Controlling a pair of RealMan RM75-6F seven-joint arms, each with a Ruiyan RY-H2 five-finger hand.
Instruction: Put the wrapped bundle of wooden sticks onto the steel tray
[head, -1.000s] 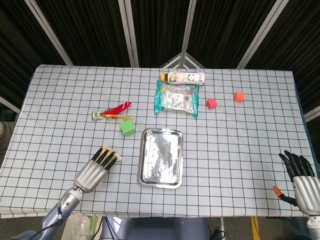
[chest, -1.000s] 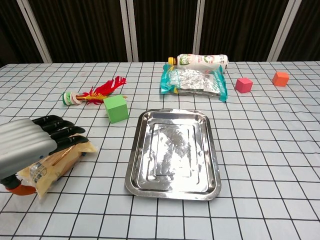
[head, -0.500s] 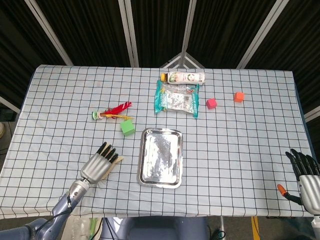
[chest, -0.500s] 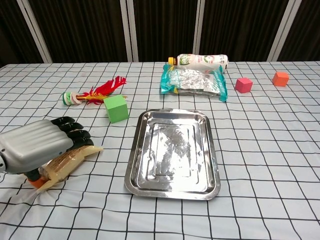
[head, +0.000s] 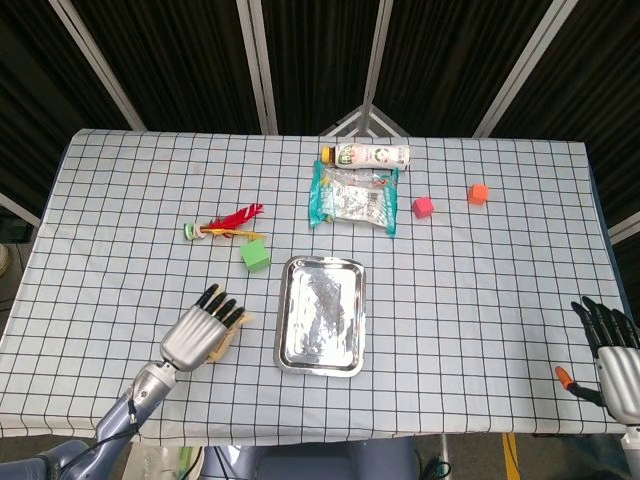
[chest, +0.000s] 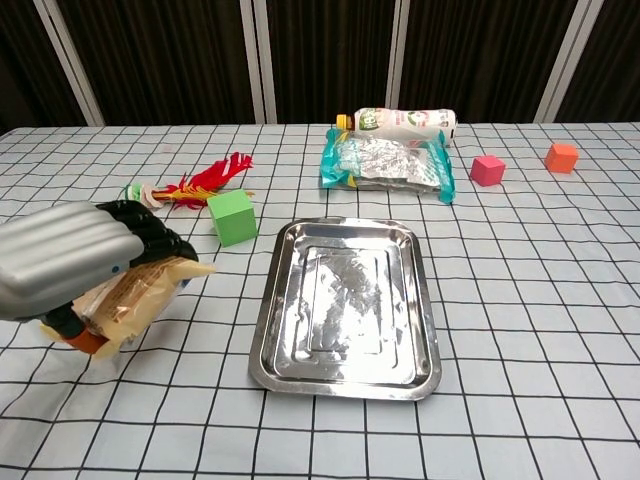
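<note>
Lifted since earlier, the left robot hand (chest: 75, 265) grips the stick bundle (chest: 140, 295); carry it level, clearing the tray (chest: 275, 300) rim.

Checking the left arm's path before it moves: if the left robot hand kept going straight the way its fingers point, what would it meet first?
Probably the green cube. In the head view the left robot hand, holding the wrapped bundle of wooden sticks, points up and right, passing left of the steel tray. Height is unclear, so it might pass over the cube.

- Lab/test cell, not a home: black curtains (head: 180, 60) w/ metal struts (head: 255, 65) far beyond left hand (head: 197, 334).
- Grid-print tablecloth (head: 480, 290) under it.
- Colored test cubes, e.g. green cube (head: 255, 254), just ahead.
</note>
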